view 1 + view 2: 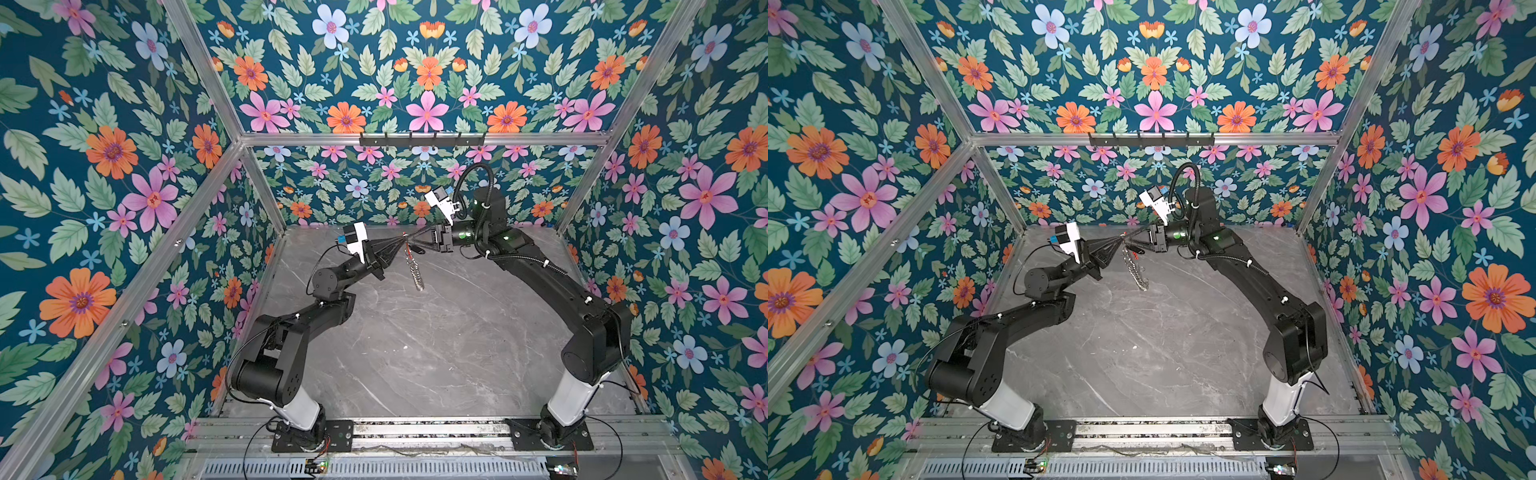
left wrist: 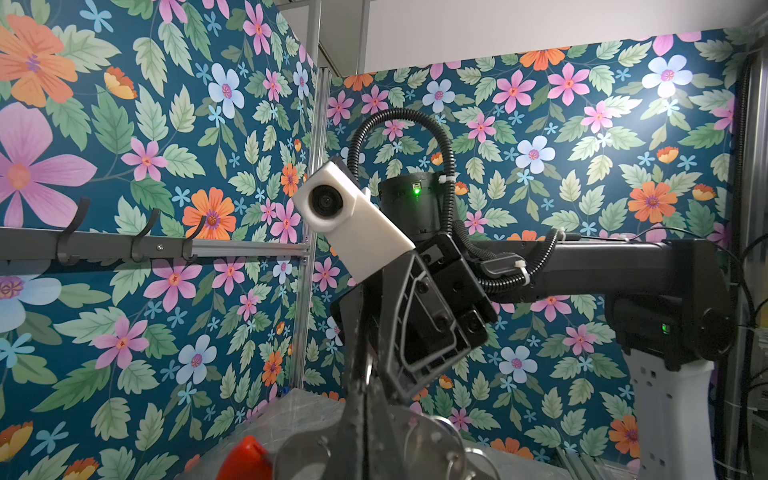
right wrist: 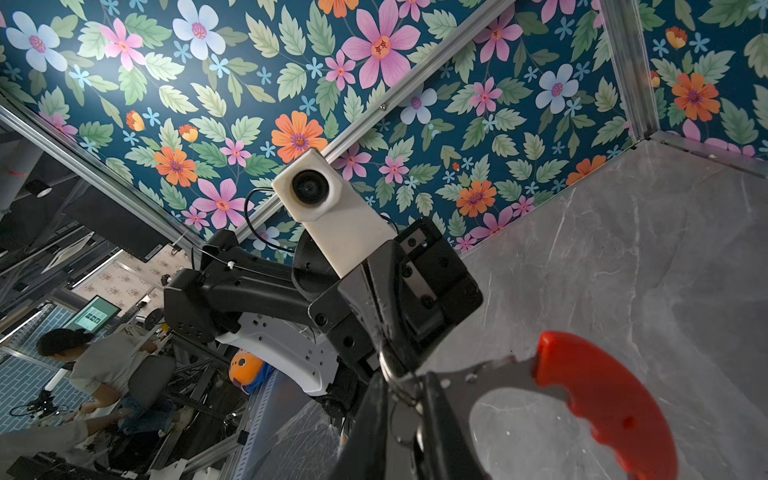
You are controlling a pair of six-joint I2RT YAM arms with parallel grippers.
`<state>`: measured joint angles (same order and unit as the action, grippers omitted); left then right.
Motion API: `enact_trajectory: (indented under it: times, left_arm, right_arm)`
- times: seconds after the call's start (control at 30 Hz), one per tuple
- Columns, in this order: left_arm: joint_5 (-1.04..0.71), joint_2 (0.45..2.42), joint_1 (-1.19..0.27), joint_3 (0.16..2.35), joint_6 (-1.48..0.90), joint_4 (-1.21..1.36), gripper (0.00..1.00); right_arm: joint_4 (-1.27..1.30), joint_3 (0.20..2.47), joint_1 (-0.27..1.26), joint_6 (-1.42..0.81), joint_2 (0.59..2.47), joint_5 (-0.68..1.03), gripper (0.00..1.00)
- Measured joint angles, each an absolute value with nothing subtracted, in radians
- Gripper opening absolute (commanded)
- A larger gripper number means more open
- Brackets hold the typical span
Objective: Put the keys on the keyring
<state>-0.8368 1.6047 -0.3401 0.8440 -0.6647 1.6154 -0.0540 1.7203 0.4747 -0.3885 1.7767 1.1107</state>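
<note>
Top views, hold: the left end effector (image 1: 400, 242) and the right end effector (image 1: 410, 239) are meeting tip to tip in mid-air above the desk (image 1: 415, 357). The keyring (image 1: 417, 272) is hanging edge-on beneath them, clear of the desk in both top views.
Top views, keys: a small dark oblong, probably the keys (image 1: 419, 251), is dangling just beside the keyring's upper rim. It is too small to tell whether it is hooked on.
Left wrist view: the right end effector (image 2: 388, 390) is reaching across towards the grey keyring (image 2: 415, 451), with its red piece (image 2: 245, 461) lying to one side. The keys are not showing here.
Right wrist view: the left end effector (image 3: 388, 353) is pressing together on the keyring (image 3: 498, 374) at its rim, near the red piece (image 3: 602, 407). A small silver ring (image 3: 392, 374) is sitting at that point. The right end effector's own fingers are framing it, and it cannot be told whether they are pinching anything.
Progress: the keyring is lifted and steadied, so the threading is probably under way. The pictures are not confirming that the keys are on.
</note>
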Motion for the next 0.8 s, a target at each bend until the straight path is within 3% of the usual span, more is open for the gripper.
enact_trajectory:
  times: [0.17, 0.8]
  left_arm:
    - [-0.838, 1.607, -0.34, 0.848, -0.678, 1.615, 0.0]
    - [-0.853, 1.652, -0.337, 0.835, -0.68, 1.63, 0.0]
  right_arm:
    - [-0.055, 1.72, 0.475, -0.365, 1.779, 1.092, 0.0]
    - [-0.254, 1.759, 0.494, -0.2, 1.777, 0.95, 0.0]
